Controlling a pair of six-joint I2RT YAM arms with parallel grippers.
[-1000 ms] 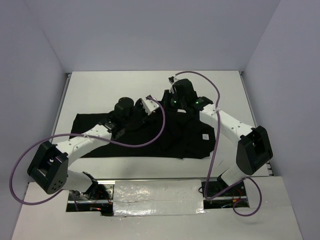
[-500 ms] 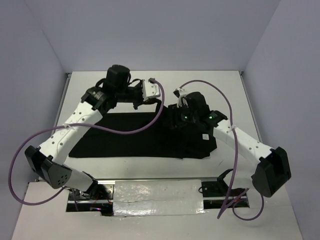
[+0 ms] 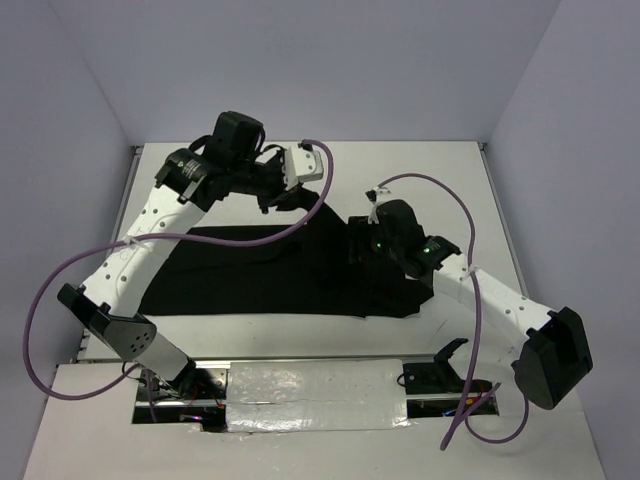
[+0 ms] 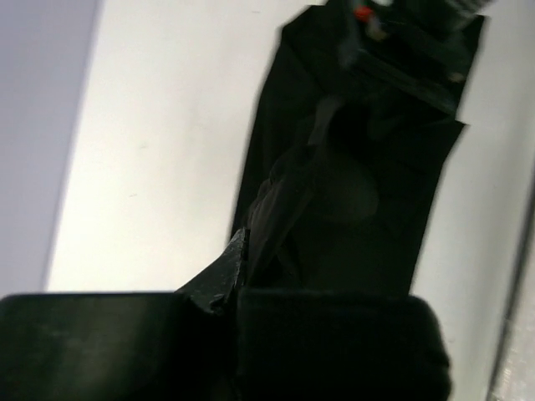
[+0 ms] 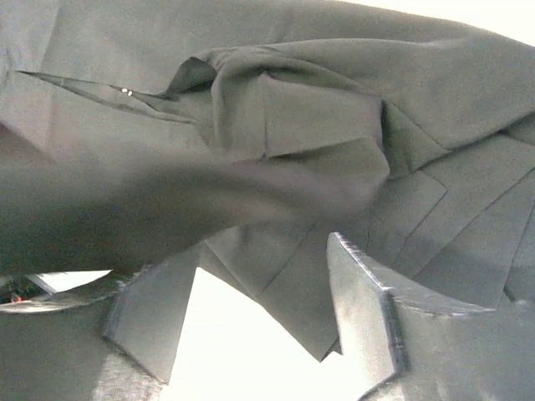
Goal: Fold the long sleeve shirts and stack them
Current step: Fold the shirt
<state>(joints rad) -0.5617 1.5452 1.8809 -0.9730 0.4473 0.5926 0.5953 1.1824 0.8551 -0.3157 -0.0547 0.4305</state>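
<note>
The black long sleeve shirt [image 3: 250,275] lies spread across the white table, bunched into folds at its right end. My left gripper [image 3: 278,197] is raised over the shirt's far edge. In the left wrist view this gripper [image 4: 238,251] is shut on a pinch of the shirt [image 4: 359,184], which hangs from it down to the table. My right gripper [image 3: 362,245] sits low over the bunched right part. In the right wrist view it [image 5: 259,251] stands open with nothing held, and folded shirt cloth [image 5: 292,109] and bare table show between its fingers [image 5: 359,301].
Grey walls close in the table [image 3: 200,170] on the left, back and right. Purple cables [image 3: 320,205] loop from both arms over the shirt. A taped strip [image 3: 310,395] runs along the near edge between the arm bases.
My left arm has risen off the shirt, carrying cloth up with it. My right gripper has opened, let go of the cloth, and drawn back to the right.
</note>
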